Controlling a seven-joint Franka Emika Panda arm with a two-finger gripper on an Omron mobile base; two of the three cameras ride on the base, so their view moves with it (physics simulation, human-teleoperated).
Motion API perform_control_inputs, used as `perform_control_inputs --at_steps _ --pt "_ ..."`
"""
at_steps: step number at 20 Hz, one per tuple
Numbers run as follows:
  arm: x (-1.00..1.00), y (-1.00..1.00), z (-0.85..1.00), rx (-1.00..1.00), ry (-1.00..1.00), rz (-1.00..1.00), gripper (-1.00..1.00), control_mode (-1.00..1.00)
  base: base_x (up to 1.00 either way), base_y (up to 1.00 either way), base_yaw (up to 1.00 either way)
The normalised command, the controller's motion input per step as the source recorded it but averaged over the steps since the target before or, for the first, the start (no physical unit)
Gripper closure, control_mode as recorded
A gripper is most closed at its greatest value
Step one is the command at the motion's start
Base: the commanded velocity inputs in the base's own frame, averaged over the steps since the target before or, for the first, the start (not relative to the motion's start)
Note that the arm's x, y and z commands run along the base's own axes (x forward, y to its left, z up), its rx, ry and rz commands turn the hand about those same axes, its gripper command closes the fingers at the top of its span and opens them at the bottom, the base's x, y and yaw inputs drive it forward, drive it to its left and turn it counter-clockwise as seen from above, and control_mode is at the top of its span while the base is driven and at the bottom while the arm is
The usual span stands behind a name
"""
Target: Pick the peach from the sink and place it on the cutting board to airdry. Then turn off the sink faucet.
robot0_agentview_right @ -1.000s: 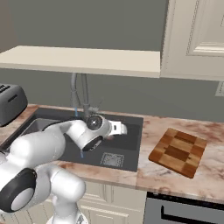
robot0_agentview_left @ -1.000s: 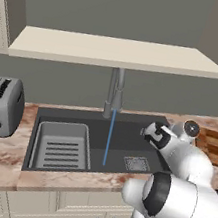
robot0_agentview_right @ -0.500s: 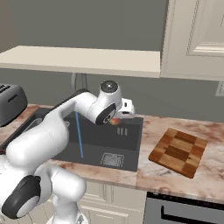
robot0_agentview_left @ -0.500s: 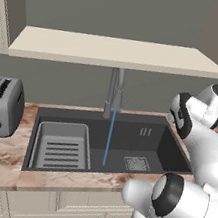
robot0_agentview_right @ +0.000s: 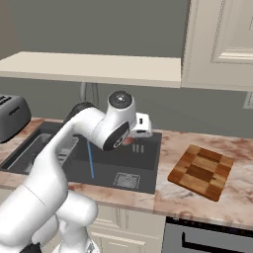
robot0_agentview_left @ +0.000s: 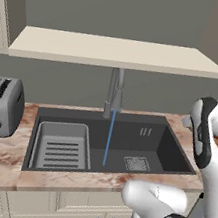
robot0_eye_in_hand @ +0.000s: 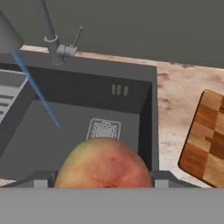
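Orange-red round peach (robot0_eye_in_hand: 104,164) with a yellowish patch, clamped between the two-finger gripper (robot0_eye_in_hand: 101,181) above the dark grey rectangular sink (robot0_eye_in_hand: 87,114); released short of the checkered wooden cutting board (robot0_eye_in_hand: 207,140) beside that sink, it would likely drop back in or roll across the counter.

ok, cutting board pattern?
Brown and tan checkered wood blocks on the cutting board; clearest in the right base view.
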Motion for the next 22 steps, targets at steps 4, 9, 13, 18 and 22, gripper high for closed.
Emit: perform_control_inputs --at_steps 4,9,13,18,22 --pt "-0.74 -0.21 0.11 -0.19 -0.21 -0.01 1.00 -1.00 0.00 0.00 0.00" --pt "-0.24 -0.61 0.30 -0.13 -0.01 -0.07 1.00 -1.00 0.00 0.00 0.00" --pt "0.00 -0.71 0.28 -0.04 0.06 -0.11 1.00 -1.00 0.00 0.00 0.00" --pt "0.00 -0.61 0.10 0.00 0.08 -0.08 1.00 -1.00 0.00 0.00 0.00" --pt "0.01 -0.40 -0.05 0.00 0.12 -0.11 1.00 -1.00 0.00 0.00 0.00"
